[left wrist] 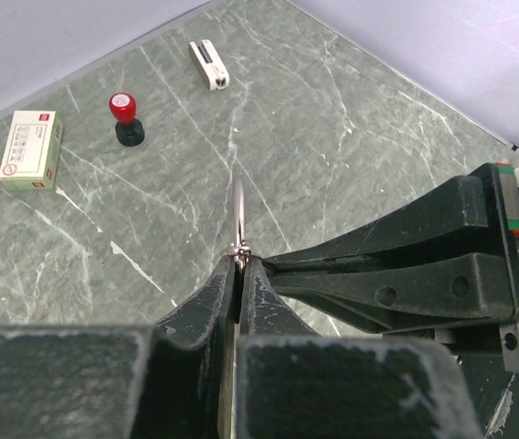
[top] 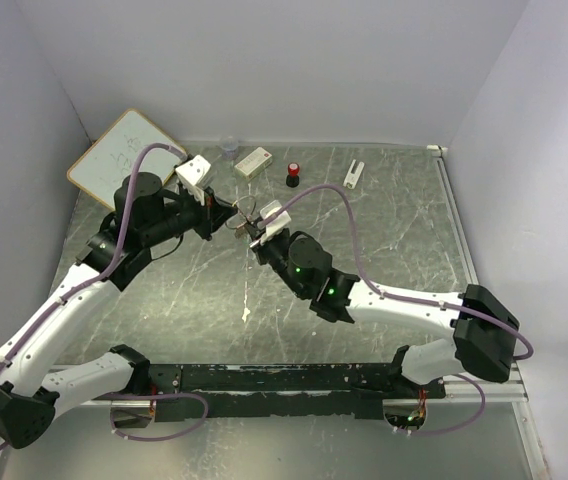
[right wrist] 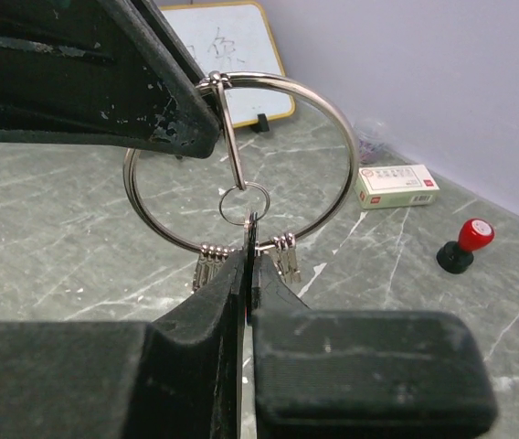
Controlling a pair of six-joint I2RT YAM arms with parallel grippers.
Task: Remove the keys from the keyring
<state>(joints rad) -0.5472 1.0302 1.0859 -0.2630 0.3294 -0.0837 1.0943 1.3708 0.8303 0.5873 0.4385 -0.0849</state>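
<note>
The keyring (right wrist: 331, 110) is a large silver loop held up off the table, with a small ring (right wrist: 244, 203) hanging inside it. Small metal keys (right wrist: 208, 266) dangle in two bunches from its lower arc. My left gripper (left wrist: 239, 265) is shut on the keyring (left wrist: 238, 210), seen edge-on here, and its black fingers (right wrist: 104, 82) clamp the loop's top. My right gripper (right wrist: 249, 261) is shut on a thin dark flat key (right wrist: 250, 233) that hangs from the small ring. In the top view the two grippers (top: 219, 215) (top: 259, 228) meet around the keyring (top: 245, 211).
A whiteboard (top: 124, 155) leans at the back left. Along the back edge stand a white box (top: 253, 161), a red-and-black stamp (top: 292, 174), a small white oblong piece (top: 354, 173) and a clear cup (top: 229, 148). Side walls close in the green marbled table (top: 394, 240).
</note>
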